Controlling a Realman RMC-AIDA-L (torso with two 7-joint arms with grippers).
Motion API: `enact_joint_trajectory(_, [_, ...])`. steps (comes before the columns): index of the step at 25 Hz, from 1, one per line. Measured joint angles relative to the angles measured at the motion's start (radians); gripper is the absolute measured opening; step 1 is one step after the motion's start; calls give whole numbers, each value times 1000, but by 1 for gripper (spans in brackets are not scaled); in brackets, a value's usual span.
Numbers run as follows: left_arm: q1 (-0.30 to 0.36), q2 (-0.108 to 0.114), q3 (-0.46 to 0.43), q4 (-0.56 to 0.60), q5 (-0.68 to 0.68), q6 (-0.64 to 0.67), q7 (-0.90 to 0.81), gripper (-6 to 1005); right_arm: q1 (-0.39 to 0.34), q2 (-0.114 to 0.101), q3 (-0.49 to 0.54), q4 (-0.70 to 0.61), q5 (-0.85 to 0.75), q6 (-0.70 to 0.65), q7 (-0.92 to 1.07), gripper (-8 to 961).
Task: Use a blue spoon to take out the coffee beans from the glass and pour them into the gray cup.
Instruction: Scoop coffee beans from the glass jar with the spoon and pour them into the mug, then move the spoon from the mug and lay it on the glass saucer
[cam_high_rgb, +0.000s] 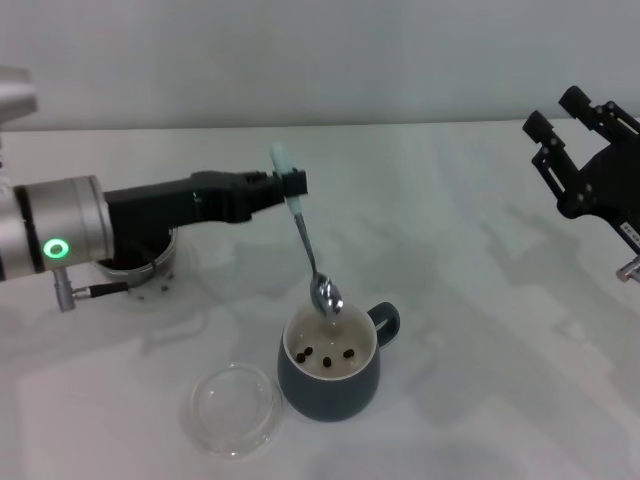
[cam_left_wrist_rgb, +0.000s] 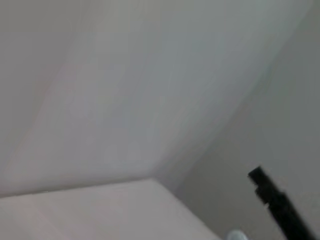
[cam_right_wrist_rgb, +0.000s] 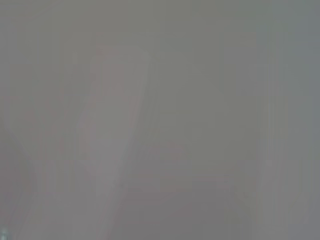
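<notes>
My left gripper (cam_high_rgb: 291, 186) is shut on the pale handle of the blue spoon (cam_high_rgb: 306, 243) and holds it steeply tilted, bowl down. The shiny spoon bowl (cam_high_rgb: 327, 296) hangs just above the mouth of the gray cup (cam_high_rgb: 330, 385), and I see no beans in it. A few coffee beans (cam_high_rgb: 327, 357) lie on the cup's cream inside. The glass (cam_high_rgb: 150, 272) stands at the left, mostly hidden behind my left arm, with dark beans (cam_high_rgb: 122, 263) inside. The spoon's handle tip (cam_left_wrist_rgb: 237, 235) shows in the left wrist view. My right gripper (cam_high_rgb: 556, 112) is raised at the far right, open and empty.
A flat clear round dish (cam_high_rgb: 235, 408) lies on the white table (cam_high_rgb: 470, 300) just left of the gray cup. The cup's handle (cam_high_rgb: 386, 322) points to the back right. A plain wall runs behind the table. The right wrist view shows only a grey blur.
</notes>
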Motion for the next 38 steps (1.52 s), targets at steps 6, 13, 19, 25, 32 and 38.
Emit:
enact_joint_trajectory(6, [51, 7, -23, 0, -80, 38, 4, 127, 8, -1, 19, -1, 1, 0, 0, 446])
enact_joint_trajectory(13, [135, 2, -79, -6, -167, 131, 42, 127, 9, -2, 20, -4, 1, -12, 0, 446])
enact_joint_trajectory(19, [203, -1, -87, -15, -204, 150, 98, 128, 7, -2, 20, -14, 1, -21, 0, 446])
enact_joint_trajectory(25, [245, 1, -88, -22, -210, 191, 174, 128, 5, -2, 21, -14, 0, -22, 0, 446])
enact_joint_trajectory(32, [292, 8, -89, -25, -203, 197, 206, 127, 4, -1, 22, -10, 28, -22, 0, 446])
enact_joint_trajectory(38, [326, 9, -89, -26, -203, 197, 222, 127, 9, 0, 22, -4, 37, -15, 1, 446])
